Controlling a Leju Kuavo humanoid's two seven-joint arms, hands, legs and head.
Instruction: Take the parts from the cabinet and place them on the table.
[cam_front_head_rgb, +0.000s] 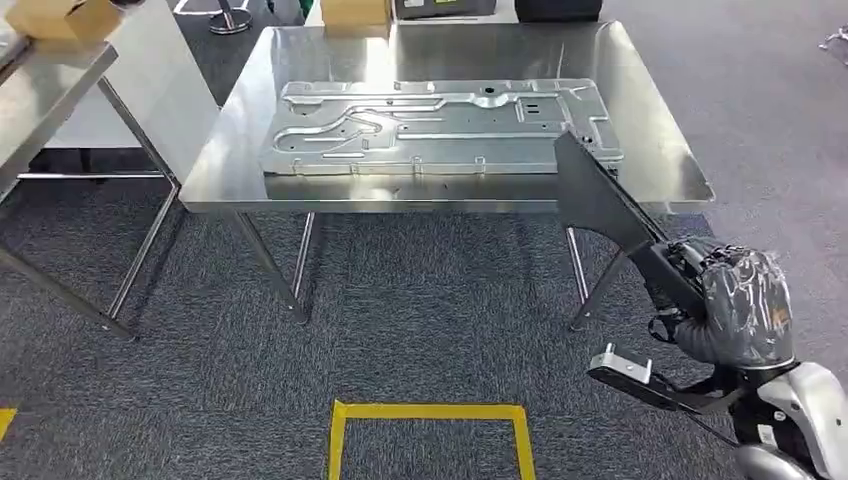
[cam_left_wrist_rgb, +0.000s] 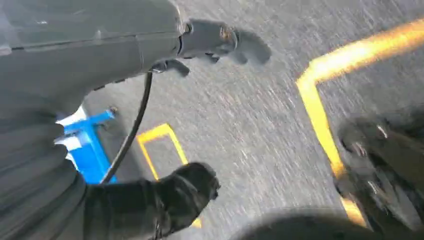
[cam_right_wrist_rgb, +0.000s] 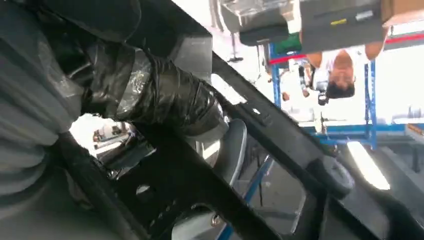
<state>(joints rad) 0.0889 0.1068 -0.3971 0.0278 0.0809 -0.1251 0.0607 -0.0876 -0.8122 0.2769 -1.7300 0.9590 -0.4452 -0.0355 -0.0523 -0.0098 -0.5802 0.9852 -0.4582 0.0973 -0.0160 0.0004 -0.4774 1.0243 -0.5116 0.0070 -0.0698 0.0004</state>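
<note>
My right hand (cam_front_head_rgb: 735, 300), wrapped in clear film, grips a long black part (cam_front_head_rgb: 600, 200) partway along its length. The part's broad far end reaches up over the front right edge of the steel table (cam_front_head_rgb: 655, 110). In the right wrist view the same black part (cam_right_wrist_rgb: 280, 130) runs slantwise past my film-wrapped hand (cam_right_wrist_rgb: 150, 95). A large stamped silver panel (cam_front_head_rgb: 440, 125) lies flat on the table. My left hand (cam_left_wrist_rgb: 165, 200) hangs over the carpet and holds nothing; its thumb (cam_left_wrist_rgb: 210, 37) stands well apart from the dark fingers.
A second steel table (cam_front_head_rgb: 50, 90) stands at the left with a cardboard box (cam_front_head_rgb: 60, 20) on it. Another box (cam_front_head_rgb: 355, 15) sits at the main table's far edge. Yellow tape (cam_front_head_rgb: 430, 415) marks the carpet. A person (cam_right_wrist_rgb: 340, 70) stands by blue racks.
</note>
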